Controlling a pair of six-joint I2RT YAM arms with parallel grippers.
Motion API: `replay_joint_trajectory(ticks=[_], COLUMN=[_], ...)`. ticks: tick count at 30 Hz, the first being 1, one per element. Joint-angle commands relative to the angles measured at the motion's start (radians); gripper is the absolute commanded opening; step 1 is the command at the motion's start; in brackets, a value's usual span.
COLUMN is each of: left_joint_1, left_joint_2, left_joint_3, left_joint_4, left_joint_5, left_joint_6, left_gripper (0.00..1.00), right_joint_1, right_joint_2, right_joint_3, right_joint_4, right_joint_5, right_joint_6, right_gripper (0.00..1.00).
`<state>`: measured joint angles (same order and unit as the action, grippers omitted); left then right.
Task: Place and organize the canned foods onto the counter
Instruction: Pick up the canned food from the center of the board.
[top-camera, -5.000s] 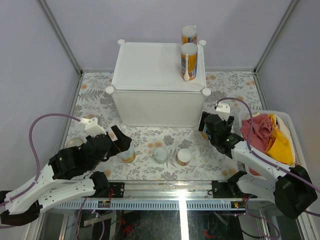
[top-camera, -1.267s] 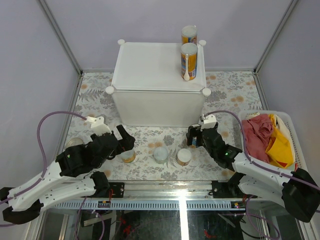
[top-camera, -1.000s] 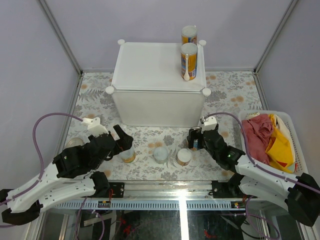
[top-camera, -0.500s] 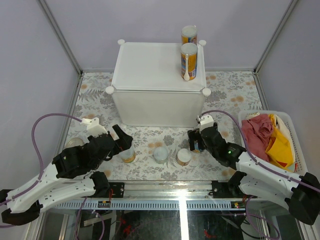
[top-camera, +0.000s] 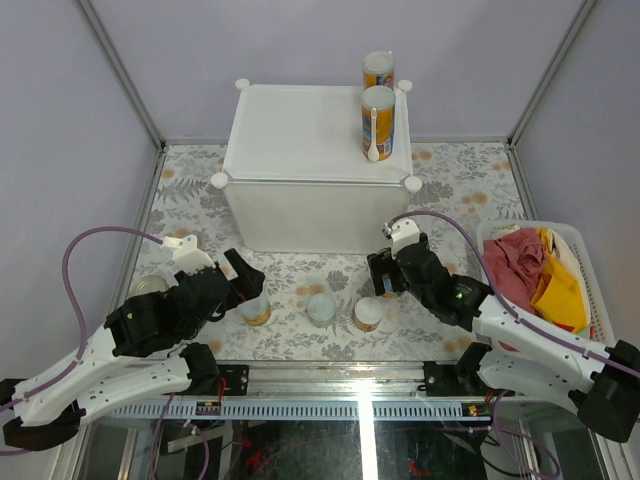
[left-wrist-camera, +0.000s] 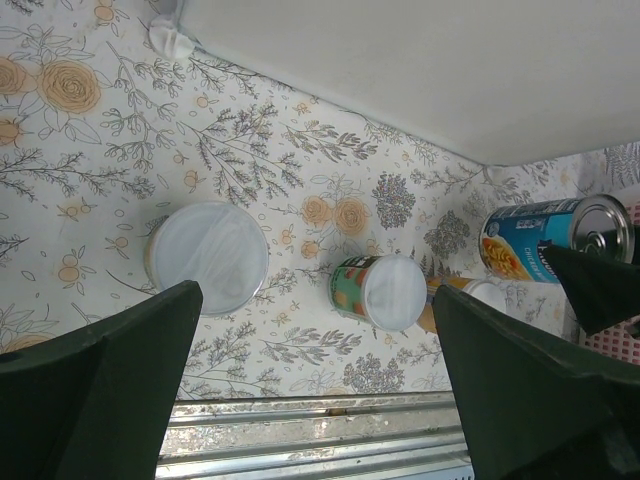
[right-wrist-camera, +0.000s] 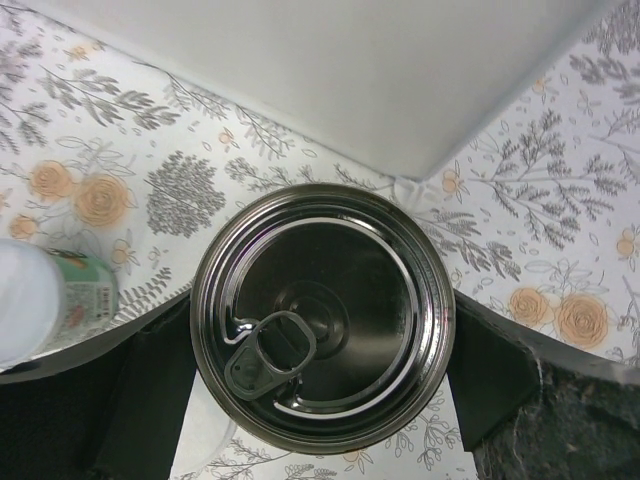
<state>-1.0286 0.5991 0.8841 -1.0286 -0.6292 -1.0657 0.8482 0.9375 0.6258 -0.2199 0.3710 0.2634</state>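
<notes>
Right hand (right-wrist-camera: 320, 335), closed, held the blue-labelled tin (right-wrist-camera: 322, 300) in front of the white bench; off-centre closing could have tipped it against the neighbouring short can (top-camera: 368, 315). Left hand (left-wrist-camera: 315, 300) released.

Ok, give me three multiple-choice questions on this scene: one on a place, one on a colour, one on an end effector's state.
1. The two tall yellow cans stand: A) on the counter B) inside it C) in front of it
2. The pull-tab tin has a label that is: A) red B) blue C) black
3. The right end effector is: A) shut and empty B) out of view C) closed on the tin
Answers: A, at its far right corner; B, blue in the left wrist view; C, fingers on either side.
</notes>
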Motion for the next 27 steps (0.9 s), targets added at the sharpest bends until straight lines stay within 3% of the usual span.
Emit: replay_joint_trajectory(ticks=[1, 27], left_joint_1=[-0.005, -0.005], left_joint_2=[-0.002, -0.038], left_joint_3=[0.003, -0.008], left_joint_4=[-0.003, 0.001], left_joint_5=[-0.045, -0.063], left_joint_6=[-0.019, -0.017], left_gripper=[1.00, 1.00], right_joint_1=[0.037, 0.266], right_joint_2=[-0.001, 0.297], right_joint_3=[0.173, 0.881], right_joint_4=[0.086, -0.134], right_joint_5=[0.007, -0.053], right_joint_6=[-0.046, -0.143], right_gripper=[0.07, 0.06])
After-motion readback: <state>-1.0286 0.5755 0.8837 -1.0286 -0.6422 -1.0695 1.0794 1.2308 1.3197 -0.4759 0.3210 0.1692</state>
